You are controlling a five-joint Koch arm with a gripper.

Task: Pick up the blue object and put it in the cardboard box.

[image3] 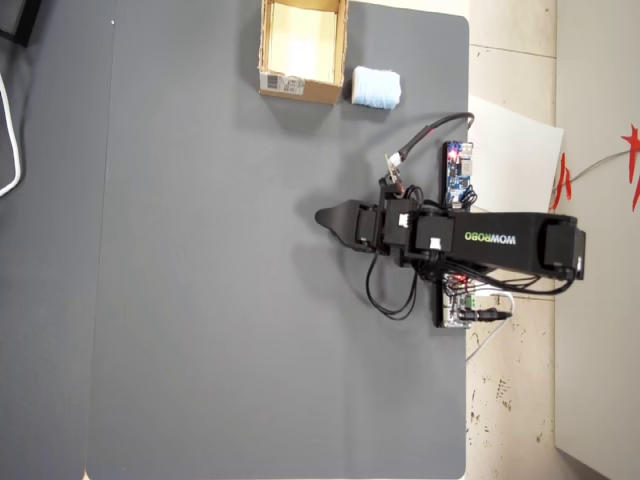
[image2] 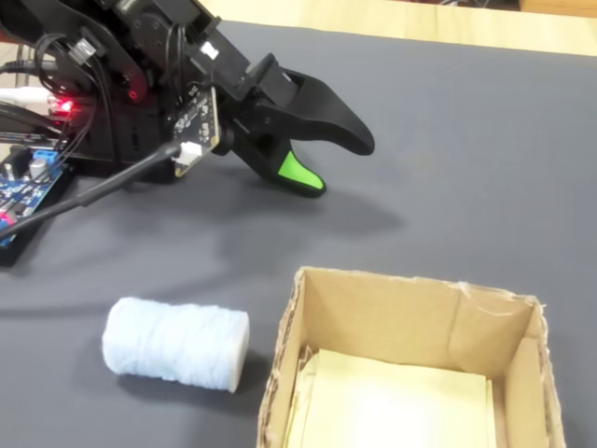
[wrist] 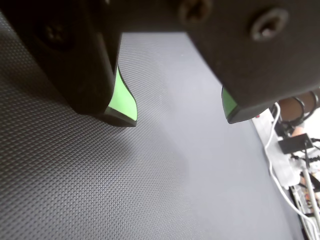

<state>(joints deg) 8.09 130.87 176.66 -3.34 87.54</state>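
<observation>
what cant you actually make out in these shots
- Wrist view: the blue object and cardboard box are out of frame; only the gripper, mat and some cables and equipment beyond it show.
- Fixed view: the cardboard box is cut off by the bottom edge.
- Overhead view: the box label is too small to read; the blue object lacks detail.

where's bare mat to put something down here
Most of the grey mat is bare: everything left of and below the gripper in the overhead view. Crowded spots: the top edge, where the blue object sits beside the cardboard box, and the arm's base with its cables.
</observation>
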